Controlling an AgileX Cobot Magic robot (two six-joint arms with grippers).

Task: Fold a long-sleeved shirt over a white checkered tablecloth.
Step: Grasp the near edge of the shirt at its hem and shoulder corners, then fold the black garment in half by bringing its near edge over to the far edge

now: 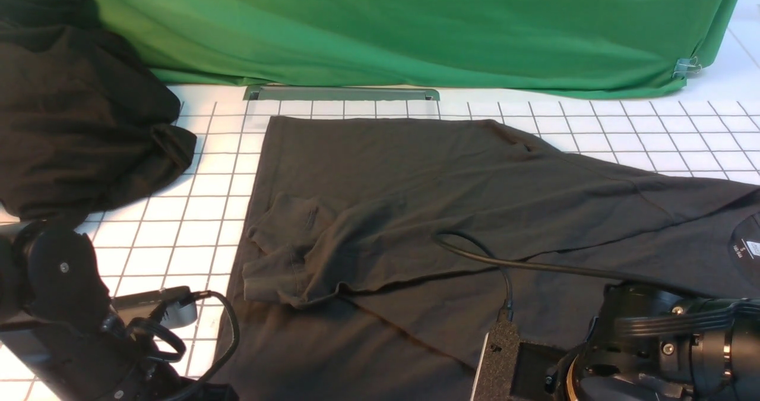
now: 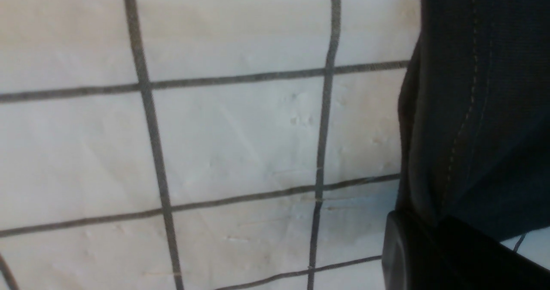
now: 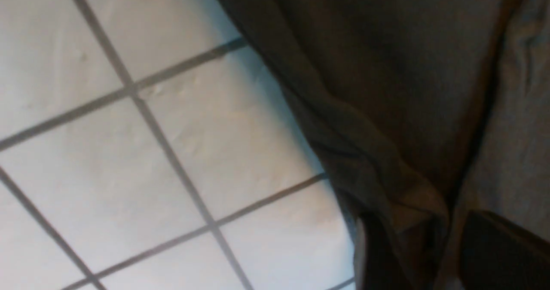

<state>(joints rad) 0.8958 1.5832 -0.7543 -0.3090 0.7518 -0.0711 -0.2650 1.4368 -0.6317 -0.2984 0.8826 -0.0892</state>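
Note:
The charcoal long-sleeved shirt [image 1: 451, 193] lies spread across the white checkered tablecloth [image 1: 196, 211], one sleeve folded in over its body with the cuff at the left. Both arms sit low at the near edge, and their jaws are out of the front view. In the left wrist view, my left gripper [image 2: 434, 238] is shut on the shirt's stitched hem [image 2: 468, 109], just above the tablecloth [image 2: 236, 144]. In the right wrist view, my right gripper [image 3: 429, 247] is closing on a bunched fold of the shirt [image 3: 386, 109] at its edge, beside the tablecloth [image 3: 172, 152].
A deeper black heap of plain cloth [image 1: 77, 110] lies at the far left. A green cloth [image 1: 415, 27] hangs along the back, with a grey metal strip [image 1: 341, 93] at its foot. The right arm's black cable [image 1: 534, 265] trails over the shirt.

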